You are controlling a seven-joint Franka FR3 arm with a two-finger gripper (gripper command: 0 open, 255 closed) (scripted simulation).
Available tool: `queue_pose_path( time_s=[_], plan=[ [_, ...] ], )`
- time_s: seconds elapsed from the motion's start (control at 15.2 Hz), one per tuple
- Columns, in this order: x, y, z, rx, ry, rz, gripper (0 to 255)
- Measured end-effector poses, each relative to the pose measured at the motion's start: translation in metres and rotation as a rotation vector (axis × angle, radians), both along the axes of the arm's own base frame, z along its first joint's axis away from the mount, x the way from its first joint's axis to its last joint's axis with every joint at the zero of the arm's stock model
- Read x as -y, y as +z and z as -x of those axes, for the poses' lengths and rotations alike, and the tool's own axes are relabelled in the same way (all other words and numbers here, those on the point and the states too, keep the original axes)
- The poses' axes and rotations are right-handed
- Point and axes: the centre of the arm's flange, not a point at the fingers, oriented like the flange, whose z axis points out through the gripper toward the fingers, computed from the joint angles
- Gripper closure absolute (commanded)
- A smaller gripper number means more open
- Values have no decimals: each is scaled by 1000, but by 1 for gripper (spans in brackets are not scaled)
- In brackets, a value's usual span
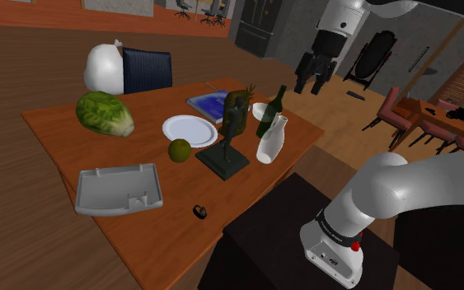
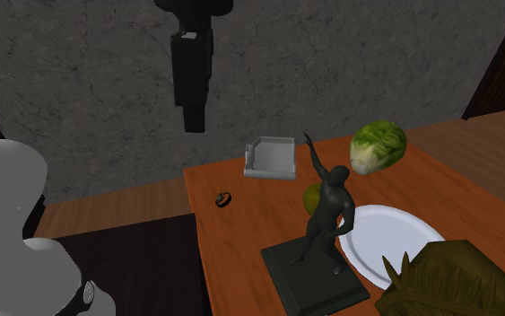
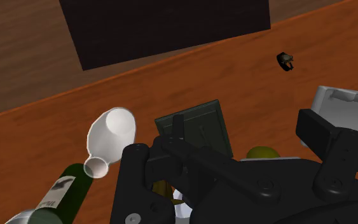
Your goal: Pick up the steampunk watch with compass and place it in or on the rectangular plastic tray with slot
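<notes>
Steampunk watch: small, dark, near front edge of table, in shoulder view just right of grey tray, not touching it. Judged light, rigid, prone to tip or skid on thin band; best pinched gently across band sides (dial probably fragile). Gripper: high above table's far right, fingers spread, holding nothing. Dial and compass detail too small to make out; underside hidden.

Open-plan room with wood-plank floor
An orange wooden table stands mid-floor, a dark blue chair at its far side; a mottled grey wall beyond
</notes>
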Motion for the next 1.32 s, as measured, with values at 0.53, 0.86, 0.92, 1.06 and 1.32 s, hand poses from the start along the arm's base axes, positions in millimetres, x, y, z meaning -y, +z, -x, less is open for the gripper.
queue_pose_path(
  time_s=[0.53,0.86,0.92,1.06,1.32],
  plan=[
    [-50,-64,3,25,-37,22,0],
    [-94,-116,3,46,-69,40,0],
    [-101,-126,5,50,-76,43,0],
    [-118,-149,6,59,-89,51,0],
    [-149,-190,0,77,-115,65,0]
  ],
)
